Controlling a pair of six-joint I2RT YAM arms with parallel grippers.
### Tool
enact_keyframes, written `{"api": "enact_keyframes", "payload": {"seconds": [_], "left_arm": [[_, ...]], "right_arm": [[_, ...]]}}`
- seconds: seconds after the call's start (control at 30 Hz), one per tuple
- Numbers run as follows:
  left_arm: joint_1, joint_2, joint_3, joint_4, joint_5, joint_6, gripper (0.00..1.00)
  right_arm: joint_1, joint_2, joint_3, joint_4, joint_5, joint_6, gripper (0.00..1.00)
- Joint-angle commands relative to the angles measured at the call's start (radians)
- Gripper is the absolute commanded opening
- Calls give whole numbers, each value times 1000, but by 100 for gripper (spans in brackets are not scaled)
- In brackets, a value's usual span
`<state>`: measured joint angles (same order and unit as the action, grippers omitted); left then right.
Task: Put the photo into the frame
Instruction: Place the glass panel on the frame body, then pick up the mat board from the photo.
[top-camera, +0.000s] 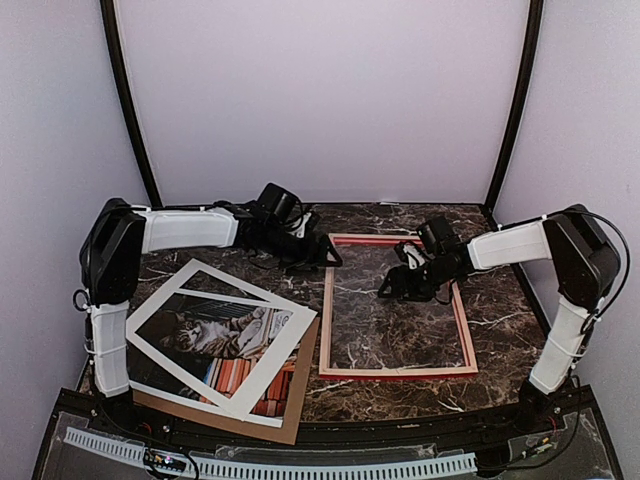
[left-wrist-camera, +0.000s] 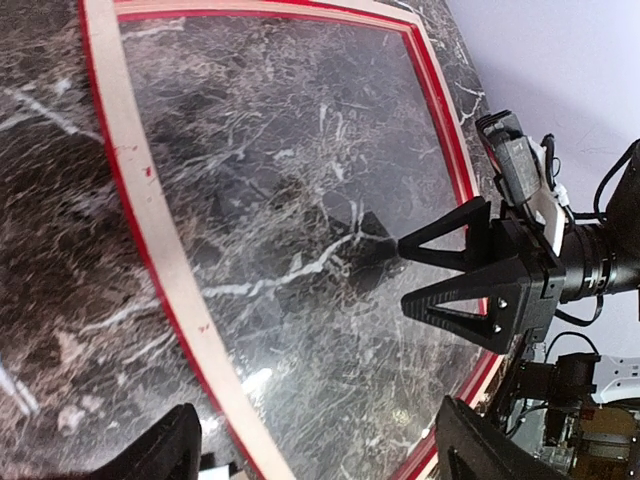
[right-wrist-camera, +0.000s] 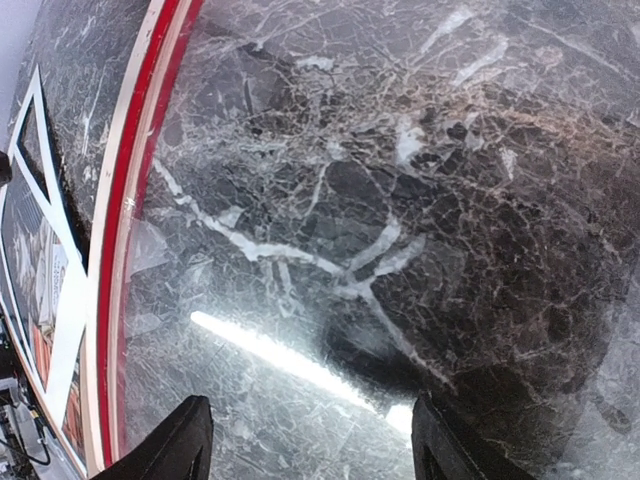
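Note:
The red frame (top-camera: 465, 330) lies flat on the marble table at centre right, rear side up, showing pale wood with a red inner edge. The photo (top-camera: 215, 335), a tabby cat with orange books, lies face up at the near left, partly covered by a white mat. My left gripper (top-camera: 330, 255) hovers open at the frame's far-left corner; in the left wrist view its left rail (left-wrist-camera: 150, 250) runs between the spread fingers (left-wrist-camera: 165, 450). My right gripper (top-camera: 390, 289) hangs open over the frame's inside, nothing between its fingertips (right-wrist-camera: 190, 440). The frame's rail (right-wrist-camera: 125, 260) shows left of them.
A white mat (top-camera: 250, 292) with a rectangular cut-out lies askew over the photo, both on a brown backing board (top-camera: 300, 405). A glossy pane (right-wrist-camera: 300, 360) inside the frame reflects light. Black corner posts and pale walls enclose the table on three sides.

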<state>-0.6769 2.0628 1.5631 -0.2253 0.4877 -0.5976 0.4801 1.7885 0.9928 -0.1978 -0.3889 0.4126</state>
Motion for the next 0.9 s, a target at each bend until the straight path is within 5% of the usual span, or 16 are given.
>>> {"api": "enact_keyframes", "payload": {"seconds": [0.0, 0.37, 0.87], "left_arm": [[5, -151, -89, -67, -157, 95, 84], [77, -586, -529, -172, -465, 133, 97], [216, -948, -913, -223, -417, -19, 98]], "right_arm": [[15, -40, 31, -41, 37, -39, 70], [179, 17, 270, -114, 53, -77, 78], [362, 412, 775, -251, 9, -129, 76]]}}
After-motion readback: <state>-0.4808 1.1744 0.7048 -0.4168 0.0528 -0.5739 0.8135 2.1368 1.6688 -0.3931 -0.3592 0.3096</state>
